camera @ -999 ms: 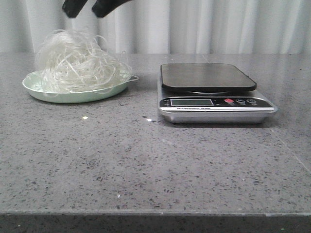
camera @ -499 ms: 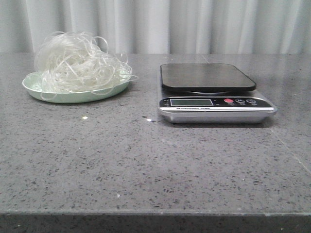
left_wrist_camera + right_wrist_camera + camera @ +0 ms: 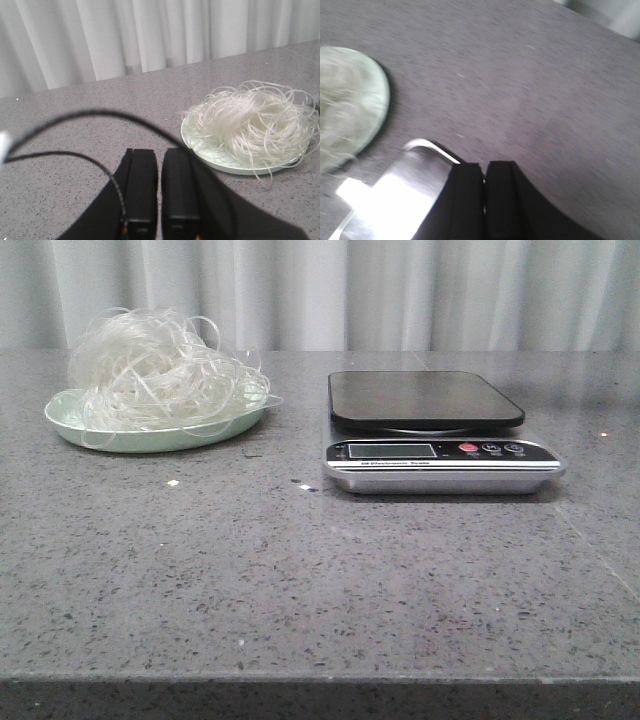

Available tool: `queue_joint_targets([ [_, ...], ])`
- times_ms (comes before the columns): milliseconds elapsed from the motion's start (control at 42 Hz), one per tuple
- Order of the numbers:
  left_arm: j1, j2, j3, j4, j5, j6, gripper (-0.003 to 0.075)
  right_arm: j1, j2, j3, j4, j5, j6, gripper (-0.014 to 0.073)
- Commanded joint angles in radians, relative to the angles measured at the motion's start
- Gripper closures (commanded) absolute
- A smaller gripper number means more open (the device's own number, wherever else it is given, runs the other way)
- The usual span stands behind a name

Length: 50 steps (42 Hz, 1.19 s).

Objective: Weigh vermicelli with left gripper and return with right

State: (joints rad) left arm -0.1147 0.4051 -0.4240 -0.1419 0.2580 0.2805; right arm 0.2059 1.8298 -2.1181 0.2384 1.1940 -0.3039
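Vermicelli on its plate, scale bare: no way to read the stage

Fingers of your left gripper (image 3: 159,187) stand nearly together with only a thin gap and nothing between them; it hangs above the tabletop (image 3: 300,570) just short of the pale green plate (image 3: 220,164), clear of the strands; your right gripper (image 3: 484,192) is likewise pinched almost to touching and empty, hovering by the corner of the scale (image 3: 395,192) (that view is blurred, so I would not trust it for fine detail); neither arm appears in the front view.

Task progress, judged from how things lie: the vermicelli (image 3: 155,370) sits heaped on the plate at the left, spilling a few loops over the rim; the scale's dark platform (image 3: 425,398) carries nothing; you cannot tell from this whether weighing and return are both finished or neither has begun; the display is too small to read.

Around the work: plate and scale are well apart, with bare grey stone between; a few small crumbs (image 3: 174,483) lie in front of the plate; a black cable (image 3: 75,120) arcs across the left wrist view; pale curtains close off the back; nothing stands in the path between plate and platform, though loose strands may snag or trail in a lift.
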Motion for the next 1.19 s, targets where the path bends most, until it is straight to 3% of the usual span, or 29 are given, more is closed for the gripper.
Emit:
queue_joint_targets([
  [0, 0.001, 0.006, -0.027, -0.01, -0.082, -0.01, 0.0575, -0.004, -0.101, -0.03, -0.131, -0.022, 0.084, 0.0441],
  [119, 0.001, 0.006, -0.027, -0.01, -0.082, -0.01, 0.0575, -0.004, -0.154, -0.017, -0.218, -0.041, 0.139, 0.0441],
  [285, 0.001, 0.006, -0.027, -0.01, -0.082, -0.01, 0.0575, -0.004, -0.269, 0.103, -0.245, -0.182, 0.185, 0.0441],
  [618, 0.001, 0.006, -0.027, -0.01, -0.082, -0.01, 0.0575, -0.017, -0.634, 0.691, -0.323, -0.545, 0.321, 0.0441],
  [809, 0.001, 0.006, -0.027, -0.01, -0.082, -0.01, 0.0575, -0.097, -0.871, 1.028, -0.329, -0.726, 0.385, 0.0441],
  [1165, 0.001, 0.006, -0.027, -0.01, -0.082, -0.01, 0.0575, -0.203, -1.266, 1.469, -0.329, -0.877, 0.385, 0.0441],
])
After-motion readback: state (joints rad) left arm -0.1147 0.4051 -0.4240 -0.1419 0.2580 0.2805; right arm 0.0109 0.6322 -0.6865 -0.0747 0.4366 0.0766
